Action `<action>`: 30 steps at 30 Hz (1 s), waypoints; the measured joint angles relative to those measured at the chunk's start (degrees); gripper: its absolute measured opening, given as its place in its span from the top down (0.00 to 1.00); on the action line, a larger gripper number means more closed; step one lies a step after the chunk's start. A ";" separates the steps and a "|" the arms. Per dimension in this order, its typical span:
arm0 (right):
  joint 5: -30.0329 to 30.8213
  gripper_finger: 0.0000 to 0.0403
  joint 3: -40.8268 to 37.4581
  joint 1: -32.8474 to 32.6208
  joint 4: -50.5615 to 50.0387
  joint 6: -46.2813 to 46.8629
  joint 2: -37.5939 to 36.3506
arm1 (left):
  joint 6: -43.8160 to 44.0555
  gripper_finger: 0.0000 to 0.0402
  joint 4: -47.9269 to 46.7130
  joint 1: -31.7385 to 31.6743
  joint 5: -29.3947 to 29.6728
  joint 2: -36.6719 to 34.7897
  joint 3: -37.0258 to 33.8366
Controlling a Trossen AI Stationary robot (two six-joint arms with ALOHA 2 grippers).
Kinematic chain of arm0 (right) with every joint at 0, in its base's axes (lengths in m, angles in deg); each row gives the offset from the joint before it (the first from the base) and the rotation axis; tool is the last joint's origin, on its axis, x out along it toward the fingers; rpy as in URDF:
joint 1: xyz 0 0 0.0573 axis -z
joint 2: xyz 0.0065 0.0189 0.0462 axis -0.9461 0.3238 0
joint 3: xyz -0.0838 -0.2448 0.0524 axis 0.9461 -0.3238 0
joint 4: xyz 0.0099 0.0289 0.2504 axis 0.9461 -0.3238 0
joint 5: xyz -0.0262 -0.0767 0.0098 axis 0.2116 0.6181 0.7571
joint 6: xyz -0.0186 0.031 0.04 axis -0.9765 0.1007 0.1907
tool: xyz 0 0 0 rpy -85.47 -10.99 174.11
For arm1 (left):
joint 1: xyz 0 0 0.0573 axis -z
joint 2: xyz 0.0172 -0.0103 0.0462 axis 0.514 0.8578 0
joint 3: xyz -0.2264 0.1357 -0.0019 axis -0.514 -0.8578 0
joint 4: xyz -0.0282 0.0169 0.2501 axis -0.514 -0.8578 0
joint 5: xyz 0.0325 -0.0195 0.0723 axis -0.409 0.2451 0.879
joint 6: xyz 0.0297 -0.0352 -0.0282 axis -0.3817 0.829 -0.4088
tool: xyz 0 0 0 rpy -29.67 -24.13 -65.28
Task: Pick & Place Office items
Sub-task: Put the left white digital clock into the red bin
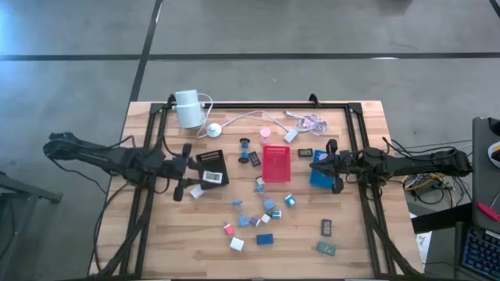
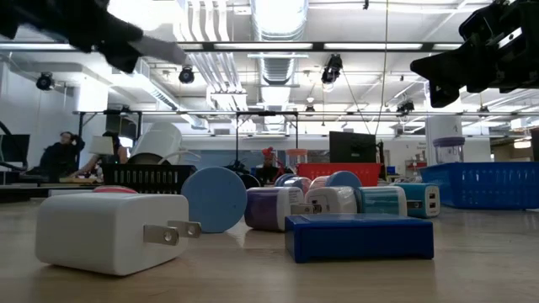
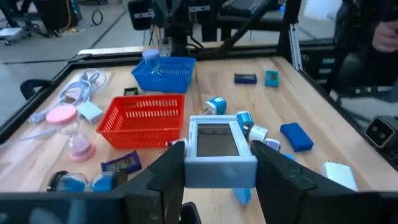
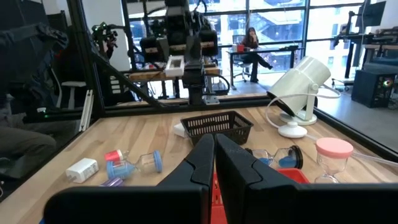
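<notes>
From my remote station, I watched the left hand (image 3: pixel 214 171) grip a small white and pale-blue rectangular device with a grey screen (image 3: pixel 216 153), its two dark fingers (image 3: pixel 169 174) pressed against the item's two sides and holding it clear of the wooden tabletop (image 1: pixel 156 234). In the overhead view that hand (image 1: pixel 190 181) hung just beside the black mesh tray (image 1: pixel 212 166), on the tabletop's left half.

The right hand (image 4: pixel 214 163) was closed on nothing, fingers pressed together, and it hovered over the blue mesh tray (image 1: pixel 319 173) on the right side.

Most of the remaining small office pieces (image 1: pixel 262 212) lay loose in a scatter below the red mesh tray (image 1: pixel 275 164), well apart from both hands: white, blue and pink blocks, with one small dark and one teal rectangular piece (image 1: pixel 326 227) farther to the right. From tabletop level, a white plug block with two metal prongs (image 2: pixel 114 231) and a flat blue block (image 2: pixel 358 236) sat nearest the camera, and a pale blue round disc (image 2: pixel 216 199) stood on edge behind them.

A white cylinder device (image 1: pixel 187 108) and its white cable (image 1: pixel 234 121) lay along the far edge.
</notes>
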 joint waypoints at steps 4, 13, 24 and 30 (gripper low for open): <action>0.00 0.97 0.00 0.00 0.00 -0.01 0.00 | 0.65 0.60 8.02 -0.03 0.62 -2.58 -6.94; 0.02 0.97 0.00 0.01 0.00 -0.01 0.00 | 0.95 0.60 18.36 -0.03 2.59 -6.24 -16.26; 0.02 0.97 0.00 0.01 -0.92 0.03 0.00 | 0.16 0.60 19.74 -0.05 2.98 -6.72 -19.10; 0.02 0.97 0.00 0.00 -0.91 0.06 0.00 | 0.20 0.60 20.16 -0.16 4.25 -6.73 -19.85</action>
